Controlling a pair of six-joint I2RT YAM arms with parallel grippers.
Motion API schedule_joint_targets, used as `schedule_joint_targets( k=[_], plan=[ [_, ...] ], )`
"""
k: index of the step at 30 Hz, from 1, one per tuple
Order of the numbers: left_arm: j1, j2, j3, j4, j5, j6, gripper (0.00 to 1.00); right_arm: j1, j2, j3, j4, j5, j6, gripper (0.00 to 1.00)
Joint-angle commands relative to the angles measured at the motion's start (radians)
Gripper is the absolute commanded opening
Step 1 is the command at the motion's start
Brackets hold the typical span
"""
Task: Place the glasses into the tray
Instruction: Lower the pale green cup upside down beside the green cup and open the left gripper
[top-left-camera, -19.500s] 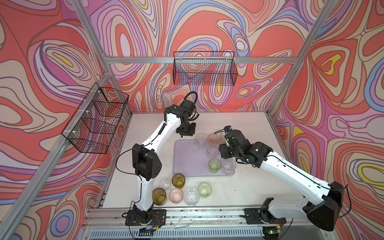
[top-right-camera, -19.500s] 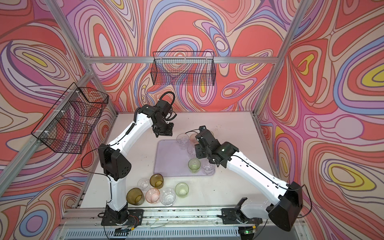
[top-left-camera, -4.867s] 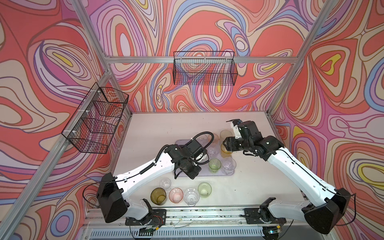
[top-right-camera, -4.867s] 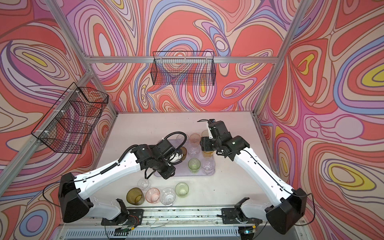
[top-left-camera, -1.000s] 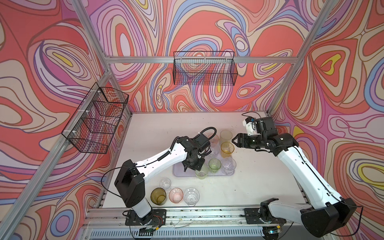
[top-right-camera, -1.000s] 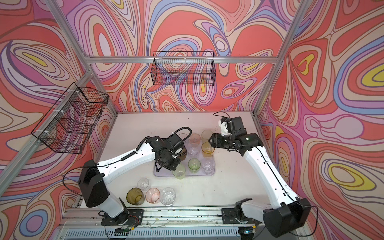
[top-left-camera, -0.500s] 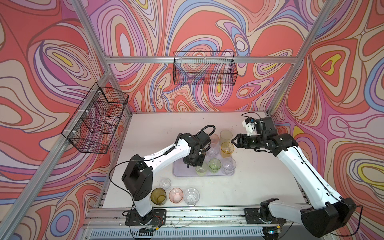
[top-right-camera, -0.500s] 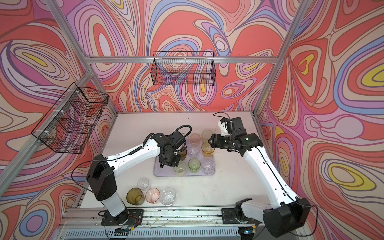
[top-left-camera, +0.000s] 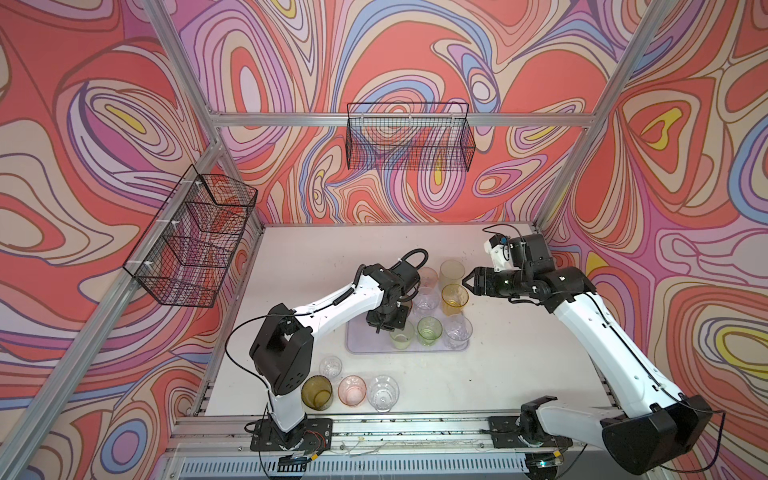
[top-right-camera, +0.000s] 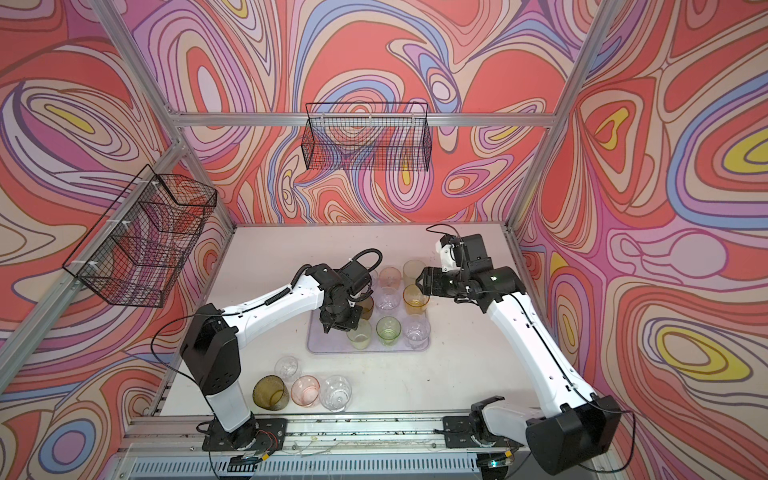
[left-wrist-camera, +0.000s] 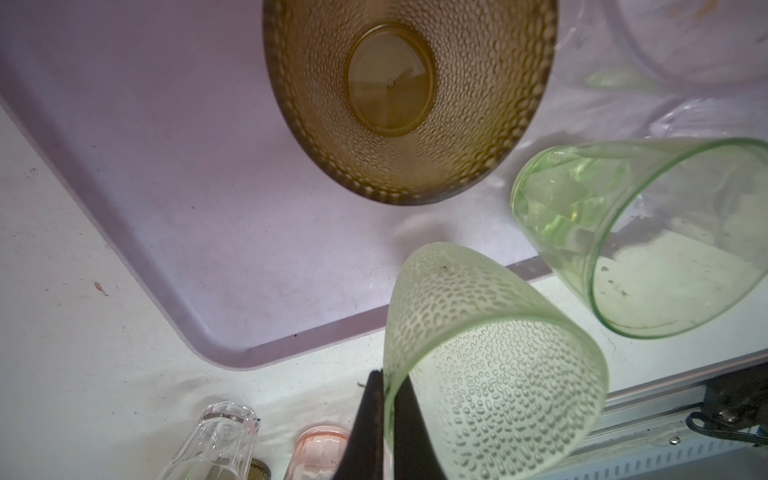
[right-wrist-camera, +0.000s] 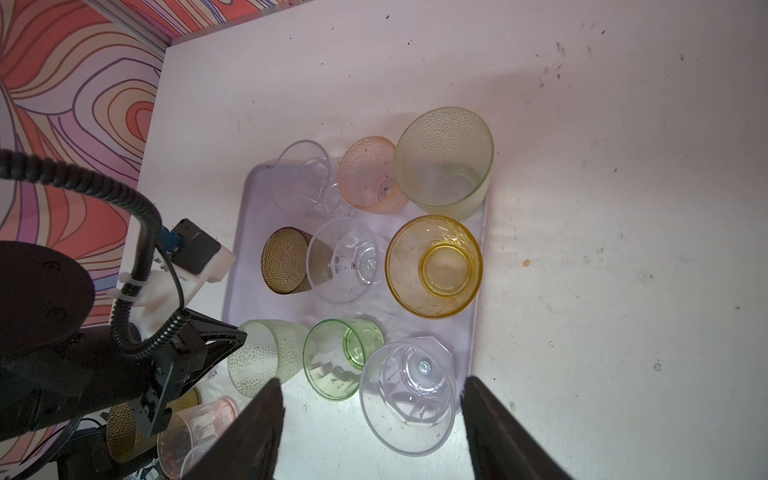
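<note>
Pinching pale-green glass (left-wrist-camera: 490, 365), left gripper (left-wrist-camera: 384, 380), right gripper (right-wrist-camera: 372, 386) wide, empty, white table (top-left-camera: 311, 257), swirl-patterned walls (top-left-camera: 415, 62).

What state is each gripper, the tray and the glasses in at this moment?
Tray, nine glasses on it, counting the held one.
Left gripper, shut on the pale green dimpled glass at its rim.
Right gripper, open, empty.
Pale green dimpled glass, held, in the tray's front row.
Four remaining glasses, olive-brown, pink, clear, small clear, on the table outside the tray.
</note>
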Motion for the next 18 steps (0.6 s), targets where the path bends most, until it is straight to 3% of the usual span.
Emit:
schedule_joint_targets(
  k=[1, 18],
  plan=[
    [0.003, 0.011, -0.007, 0.012, -0.013, -0.025, 0.00, -0.005, -0.005, -0.013, 0.016, -0.009, -0.008, 0.70],
    [0.003, 0.033, -0.053, 0.056, -0.021, -0.046, 0.00, -0.005, -0.007, -0.010, 0.008, -0.008, -0.011, 0.69]
  ],
)
